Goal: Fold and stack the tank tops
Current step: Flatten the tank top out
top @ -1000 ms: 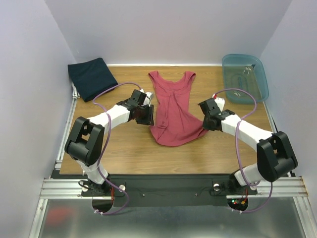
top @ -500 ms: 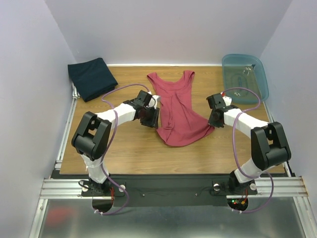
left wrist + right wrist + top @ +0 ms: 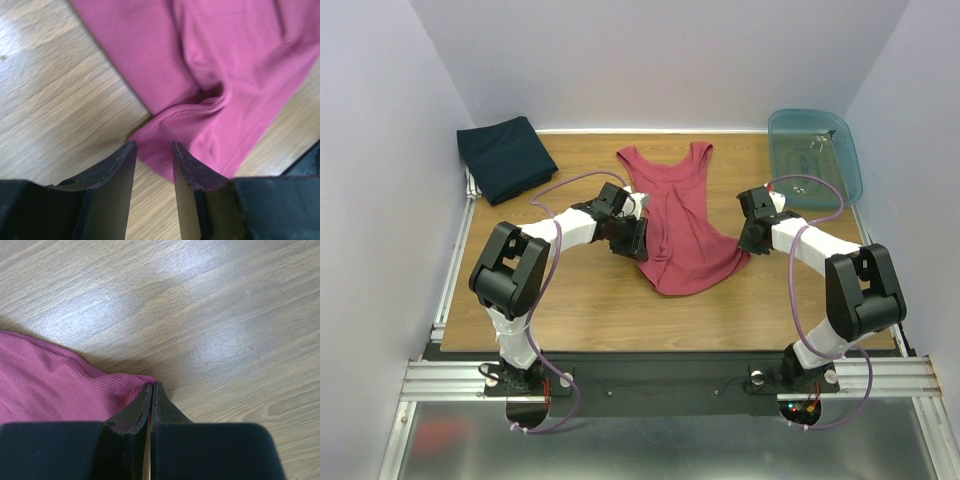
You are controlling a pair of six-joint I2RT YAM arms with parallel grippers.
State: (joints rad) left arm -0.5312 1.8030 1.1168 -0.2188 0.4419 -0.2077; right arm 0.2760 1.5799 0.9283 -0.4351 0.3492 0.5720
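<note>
The maroon tank top (image 3: 675,215) lies flat mid-table, straps toward the back and hem toward me. My left gripper (image 3: 636,238) sits at its left hem corner. In the left wrist view its jaws (image 3: 153,147) stand open, and the corner of the ribbed cloth (image 3: 225,65) lies on the wood just between the tips. My right gripper (image 3: 752,236) is at the right hem corner. Its jaws (image 3: 151,386) are shut, with the cloth (image 3: 50,385) drawn to a point at their tips. The navy tank top (image 3: 505,158) lies folded at the back left.
A translucent blue tub (image 3: 815,155) stands at the back right corner. Purple cables loop over both arms. The wooden table (image 3: 580,310) is bordered by white walls on three sides.
The right gripper has pulled the right hem corner outward and back, spreading the hem. The left gripper has moved right and toward me, onto the left hem corner.
</note>
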